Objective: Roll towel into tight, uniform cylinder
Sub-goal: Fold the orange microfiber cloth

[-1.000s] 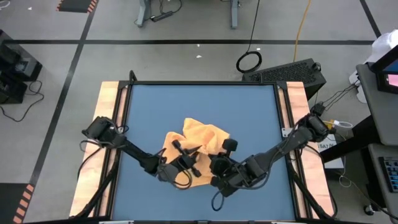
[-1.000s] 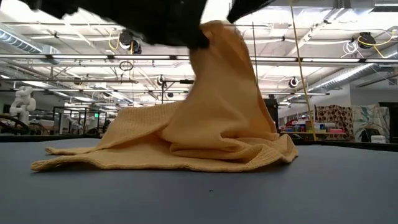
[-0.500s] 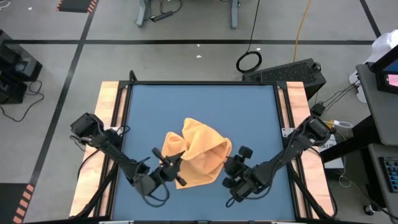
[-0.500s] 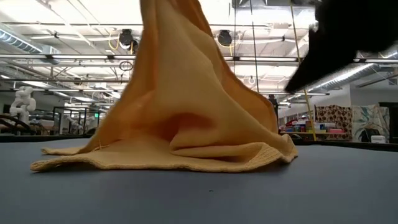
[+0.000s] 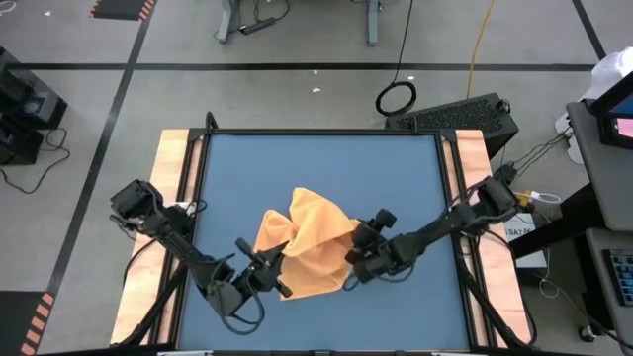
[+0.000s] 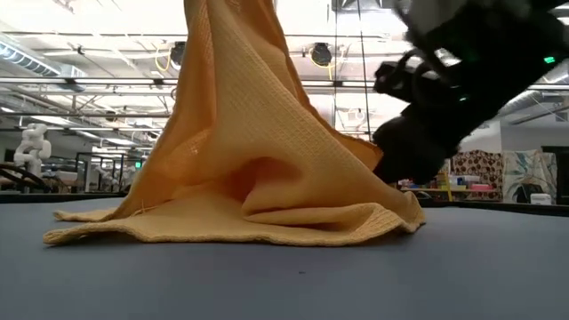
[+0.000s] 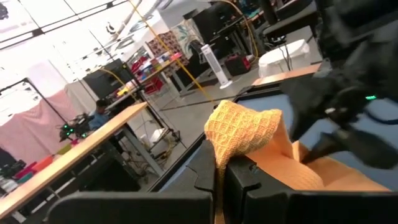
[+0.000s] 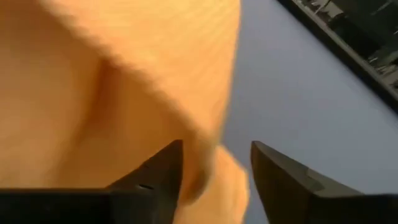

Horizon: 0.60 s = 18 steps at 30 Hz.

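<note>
My left gripper (image 7: 219, 175) is pinching the towel (image 5: 302, 252) corner, lifting; it's hanging limp, light; right gripper (image 8: 214, 163) is gaping empty beside its edge.

Both arms are dark, near-black, built of slim links joined by bulkier rounded joints, with thin black cables looping alongside them. The left gripper (image 7: 221, 177) ends in two blocky, matte black fingers (image 7: 245, 174) with flat, squared faces and stepped edges. The right gripper (image 8: 214, 158) carries two dark fingers (image 8: 163, 163) that taper to pointed tips. A small green light glows on the right arm's wrist housing behind its jaws.
</note>
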Available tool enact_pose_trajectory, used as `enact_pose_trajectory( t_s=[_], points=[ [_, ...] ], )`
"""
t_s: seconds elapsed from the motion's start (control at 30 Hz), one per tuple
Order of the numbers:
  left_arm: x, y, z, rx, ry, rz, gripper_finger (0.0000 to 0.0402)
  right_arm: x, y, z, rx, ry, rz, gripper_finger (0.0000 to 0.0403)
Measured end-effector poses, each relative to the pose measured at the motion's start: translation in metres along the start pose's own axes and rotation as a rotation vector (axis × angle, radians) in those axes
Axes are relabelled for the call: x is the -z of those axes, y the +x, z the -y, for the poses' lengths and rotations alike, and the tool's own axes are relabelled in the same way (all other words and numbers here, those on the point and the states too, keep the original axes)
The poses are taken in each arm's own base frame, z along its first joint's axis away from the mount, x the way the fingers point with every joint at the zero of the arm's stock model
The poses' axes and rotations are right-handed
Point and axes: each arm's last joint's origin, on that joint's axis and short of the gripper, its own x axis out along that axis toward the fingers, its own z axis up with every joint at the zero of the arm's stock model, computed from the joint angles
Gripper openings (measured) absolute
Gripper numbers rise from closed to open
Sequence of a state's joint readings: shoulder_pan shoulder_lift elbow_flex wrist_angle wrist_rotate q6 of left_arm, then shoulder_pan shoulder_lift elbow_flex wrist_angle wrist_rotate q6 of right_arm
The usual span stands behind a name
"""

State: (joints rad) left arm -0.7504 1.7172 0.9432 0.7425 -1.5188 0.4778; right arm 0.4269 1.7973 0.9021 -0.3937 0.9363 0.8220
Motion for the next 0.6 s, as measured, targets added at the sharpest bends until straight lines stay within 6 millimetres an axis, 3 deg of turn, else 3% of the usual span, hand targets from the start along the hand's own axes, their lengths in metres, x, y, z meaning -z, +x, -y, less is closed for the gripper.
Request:
enact_pose_trajectory(
  t_s=[0.2, 0.33, 0.6],
  points=[
    [0.000, -0.015, 0.001, 0.013, 0.003, 0.008, 0.0006, -0.028, -0.005, 0.002, 0.017, -0.141, 0.029, 0.0015],
    [-0.001, -0.032, 0.001, 0.034, 0.075, 0.023, 0.0006, -0.069, -0.037, 0.007, 0.061, -0.152, 0.109, 0.0012],
    [-0.001, -0.051, 0.001, 0.081, 0.067, 0.051, 0.0006, -0.171, -0.139, 0.020, 0.153, -0.163, 0.399, 0.0002]
  ],
)
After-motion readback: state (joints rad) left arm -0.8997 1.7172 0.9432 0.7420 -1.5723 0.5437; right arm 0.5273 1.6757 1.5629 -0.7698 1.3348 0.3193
